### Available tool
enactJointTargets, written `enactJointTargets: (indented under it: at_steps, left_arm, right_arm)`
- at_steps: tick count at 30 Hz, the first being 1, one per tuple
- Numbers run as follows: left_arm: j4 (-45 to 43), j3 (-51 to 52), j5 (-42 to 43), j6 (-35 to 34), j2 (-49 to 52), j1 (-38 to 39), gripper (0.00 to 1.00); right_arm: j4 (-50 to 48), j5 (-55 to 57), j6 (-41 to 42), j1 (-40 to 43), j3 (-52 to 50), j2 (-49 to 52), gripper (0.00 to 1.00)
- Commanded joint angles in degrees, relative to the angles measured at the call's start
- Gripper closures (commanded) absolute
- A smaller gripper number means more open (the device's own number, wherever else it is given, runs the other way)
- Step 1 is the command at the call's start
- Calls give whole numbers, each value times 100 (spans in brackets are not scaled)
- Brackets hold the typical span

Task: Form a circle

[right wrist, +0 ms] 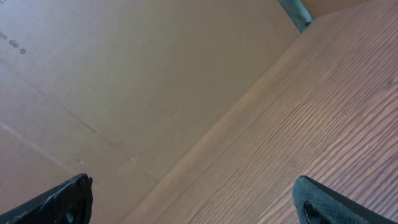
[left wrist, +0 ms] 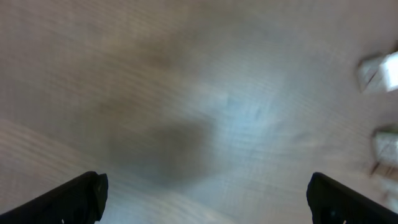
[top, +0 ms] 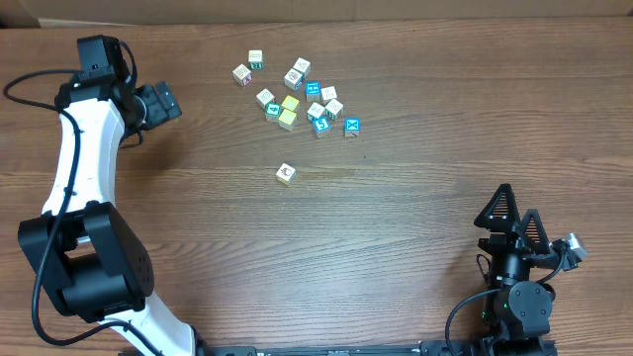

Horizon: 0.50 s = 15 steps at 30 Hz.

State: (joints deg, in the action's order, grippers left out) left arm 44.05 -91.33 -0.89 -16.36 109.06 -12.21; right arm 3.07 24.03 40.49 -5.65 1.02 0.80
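Note:
Several small toy cubes [top: 302,97] with white, cyan and yellow faces lie in a loose scatter at the table's far middle. One white cube [top: 286,172] sits alone, nearer than the scatter. No circle shows in any view. My left gripper [top: 166,102] hovers to the left of the scatter. It is open and empty [left wrist: 205,194] over blurred wood, with two pale cubes [left wrist: 380,71] at that view's right edge. My right gripper [top: 516,214] rests near the front right corner, open and empty [right wrist: 194,194], far from every cube.
A cardboard wall [right wrist: 124,74] stands along the wooden table's edge [right wrist: 323,112] in the right wrist view. Cardboard [top: 297,10] also lines the far edge in the overhead view. The left arm's white links [top: 74,168] run along the left side.

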Motion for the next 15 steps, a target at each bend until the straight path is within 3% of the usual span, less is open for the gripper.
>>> enactJointTargets:
  at_steps: [1,5,11,13,15]
  left_arm:
    - [-566,-74,31,-57,4,-11,0]
    - [-957,-74,214,-249,4,-9,0]
    - [-846,-74,1917,-494,4,-9,0]
    - [-1073,-74,2610,-743,4,31,18]
    - [-1036,-136,2688,-1104,4,153,23]
  right_arm:
    - [0,37,-2,22,-57,-63,0]
    - [0,37,-2,22,-57,-63,0]
    - [0,37,0,22,-57,-63,0]
    - [0,37,0,22,-57,-63,0]
    - [0,37,-2,22,-57,-63,0]
